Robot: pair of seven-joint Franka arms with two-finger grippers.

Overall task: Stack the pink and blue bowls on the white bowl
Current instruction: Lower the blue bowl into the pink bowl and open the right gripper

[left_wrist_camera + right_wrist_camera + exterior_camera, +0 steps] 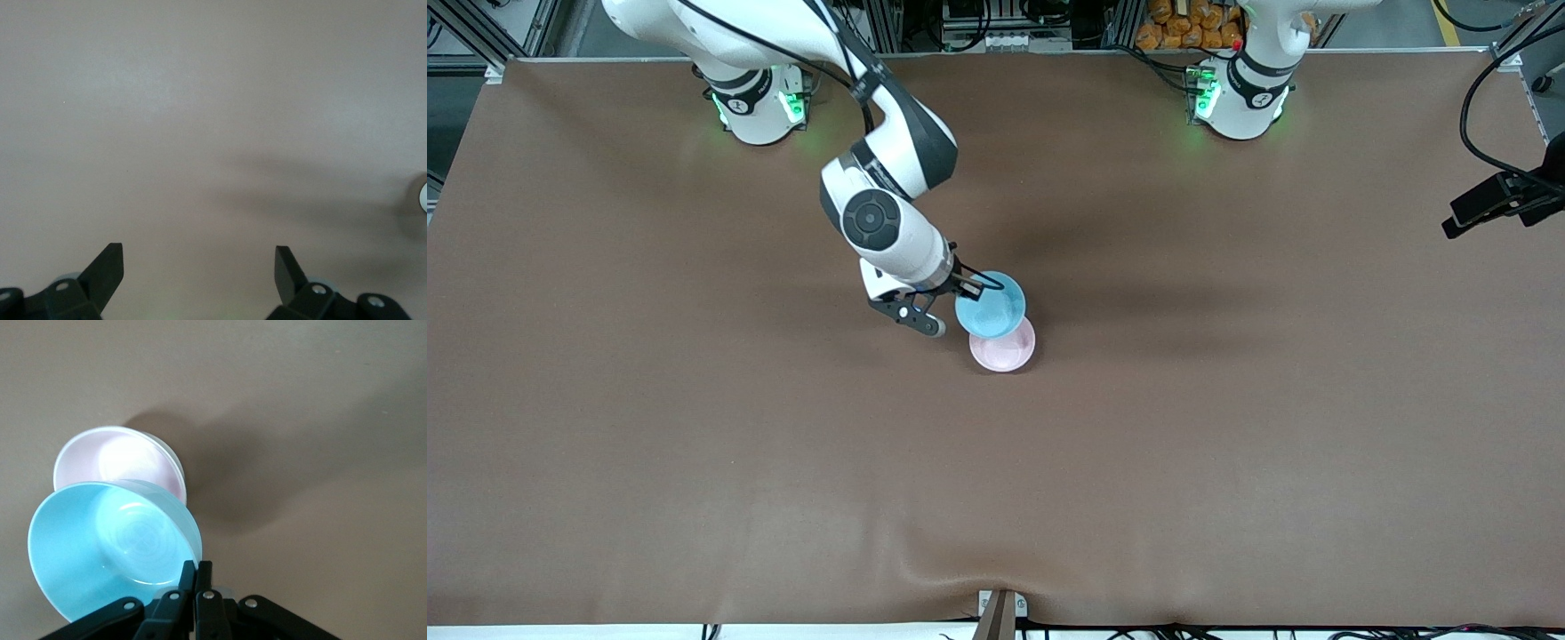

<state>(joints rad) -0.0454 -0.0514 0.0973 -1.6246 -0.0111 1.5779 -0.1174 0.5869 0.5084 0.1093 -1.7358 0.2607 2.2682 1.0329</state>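
My right gripper [983,286] is shut on the rim of the sky-blue bowl [991,307] and holds it tilted just over the pale pink bowl [1007,352] at mid-table. In the right wrist view the gripper [198,567] pinches the blue bowl's [107,547] rim, with the pink bowl [120,457] underneath. A thin white rim [177,465] shows under the pink bowl's edge, so it sits in the white bowl, which is hidden in the front view. My left gripper [200,257] is open and empty over bare table; it shows at the right edge of the front view.
The brown mat [1227,400] covers the whole table. A black clamp [1498,204] juts in at the left arm's end. A pale round edge [423,197] shows at the border of the left wrist view.
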